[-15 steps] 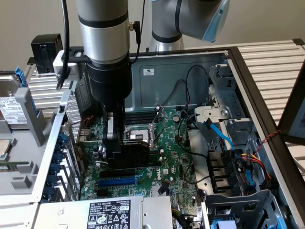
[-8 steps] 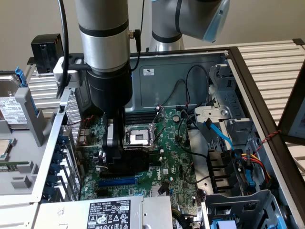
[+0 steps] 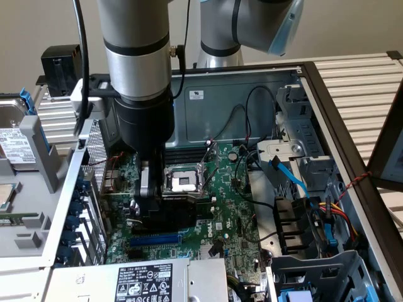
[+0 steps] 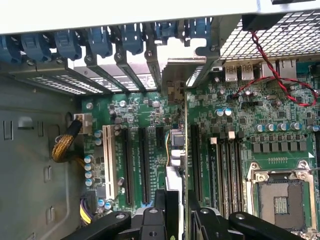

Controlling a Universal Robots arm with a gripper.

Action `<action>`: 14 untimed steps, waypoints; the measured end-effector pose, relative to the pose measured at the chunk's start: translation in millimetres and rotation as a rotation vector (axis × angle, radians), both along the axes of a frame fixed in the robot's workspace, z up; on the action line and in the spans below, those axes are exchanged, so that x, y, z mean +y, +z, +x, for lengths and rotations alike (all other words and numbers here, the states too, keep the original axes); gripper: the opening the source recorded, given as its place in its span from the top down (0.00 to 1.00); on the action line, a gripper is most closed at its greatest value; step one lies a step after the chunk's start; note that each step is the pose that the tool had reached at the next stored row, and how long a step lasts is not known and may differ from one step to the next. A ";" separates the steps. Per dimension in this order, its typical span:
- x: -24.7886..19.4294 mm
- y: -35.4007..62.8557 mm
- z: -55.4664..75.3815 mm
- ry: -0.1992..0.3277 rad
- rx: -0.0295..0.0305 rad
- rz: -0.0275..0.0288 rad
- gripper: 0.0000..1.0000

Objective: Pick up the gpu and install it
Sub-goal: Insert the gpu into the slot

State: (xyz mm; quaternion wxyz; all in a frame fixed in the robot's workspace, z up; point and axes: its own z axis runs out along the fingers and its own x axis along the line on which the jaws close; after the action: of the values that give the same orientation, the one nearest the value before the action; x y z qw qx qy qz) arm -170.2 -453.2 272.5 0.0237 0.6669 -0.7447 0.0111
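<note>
End effector (image 3: 148, 198) is down inside the open computer case (image 3: 208, 107), clenched on the gpu (image 4: 177, 145). In the wrist view the card shows edge-on btwn the two black fingers (image 4: 162, 215), standing upright over the main board (image 4: 250, 115) and lined up along the long black slots (image 4: 144, 160). Its metal bracket (image 4: 175, 80) sits at the case's rear openings, just beside the row of blue clips (image 4: 100, 42). Can't tell whether the card's bottom edge is in a slot or just above one; that part is hidden. The empty processor socket (image 4: 280, 200) lies to one side, apart from the card. A red-and-black twisted wire (image 4: 280, 80) loops over the board near the rear ports, not touching the card. Handling, as a judgement: light and stiff but fragile, w/ a thin board, small soldered parts, a fan and a contact edge. Best hold is the top edge or plastic shroud w/ flat pressure on both faces, as the grip appears to be, not the fan or contacts. Smooth faces could slip under a light squeeze. Any tilt risks jamming the bracket or contact edge, so it needs holding square.
</note>
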 end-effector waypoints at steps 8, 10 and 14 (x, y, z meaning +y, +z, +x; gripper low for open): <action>5.0 -3.3 -0.9 -0.001 0.0025 0.0000 0.73; 7.2 -3.5 -0.9 0.000 0.0024 -0.0003 0.73; 6.9 -3.5 -1.0 0.000 0.0026 -0.0004 0.73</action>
State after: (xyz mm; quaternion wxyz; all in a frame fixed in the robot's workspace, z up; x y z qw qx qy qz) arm -171.3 -446.3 269.1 0.0247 0.6668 -0.7447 0.0103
